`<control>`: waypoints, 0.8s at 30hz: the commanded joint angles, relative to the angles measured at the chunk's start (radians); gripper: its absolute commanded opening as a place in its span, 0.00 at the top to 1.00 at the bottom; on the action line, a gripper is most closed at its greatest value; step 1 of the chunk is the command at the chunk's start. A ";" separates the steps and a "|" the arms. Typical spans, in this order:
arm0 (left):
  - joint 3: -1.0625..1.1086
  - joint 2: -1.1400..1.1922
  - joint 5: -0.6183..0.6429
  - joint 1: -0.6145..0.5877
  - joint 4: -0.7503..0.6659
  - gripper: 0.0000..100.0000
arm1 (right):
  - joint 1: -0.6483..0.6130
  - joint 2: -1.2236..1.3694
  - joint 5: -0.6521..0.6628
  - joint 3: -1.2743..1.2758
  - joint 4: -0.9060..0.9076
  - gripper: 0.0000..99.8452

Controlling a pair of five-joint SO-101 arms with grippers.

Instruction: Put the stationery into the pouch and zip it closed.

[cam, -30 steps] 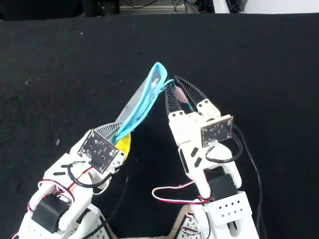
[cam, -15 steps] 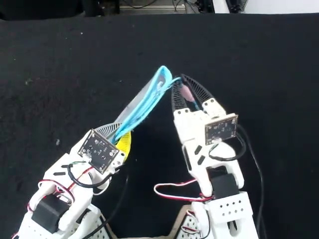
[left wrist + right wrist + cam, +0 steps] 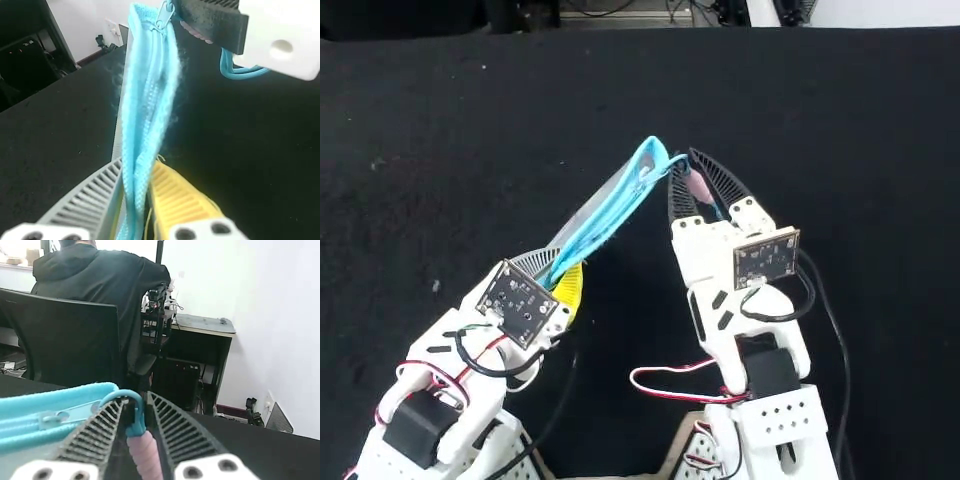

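Above the black counter (image 3: 840, 120), the blue pouch (image 3: 610, 205) hung raised between the two arms. The left tool (image 3: 565, 262) stayed clamped on the pouch's lower end, its grey and yellow fingers pressed against the fabric. The right tool (image 3: 680, 160) was almost fully closed, pinching the pink zipper pull (image 3: 698, 187) with its blue cord at the pouch's far end. Since a second earlier, the right tool had shifted slightly rightward, and the pouch's far end had followed it, drawn straighter.
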 commanded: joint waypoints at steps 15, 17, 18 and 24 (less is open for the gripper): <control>0.007 0.011 0.000 0.007 0.032 0.97 | 0.098 0.004 -0.008 -0.028 -0.026 0.99; 0.007 0.011 0.000 0.007 0.032 0.97 | 0.098 0.004 -0.008 -0.028 -0.026 0.99; 0.007 0.011 0.000 0.007 0.032 0.97 | 0.097 0.004 -0.008 -0.027 -0.026 0.99; 0.007 0.011 0.000 0.007 0.032 0.97 | 0.103 0.004 -0.008 -0.028 -0.029 0.99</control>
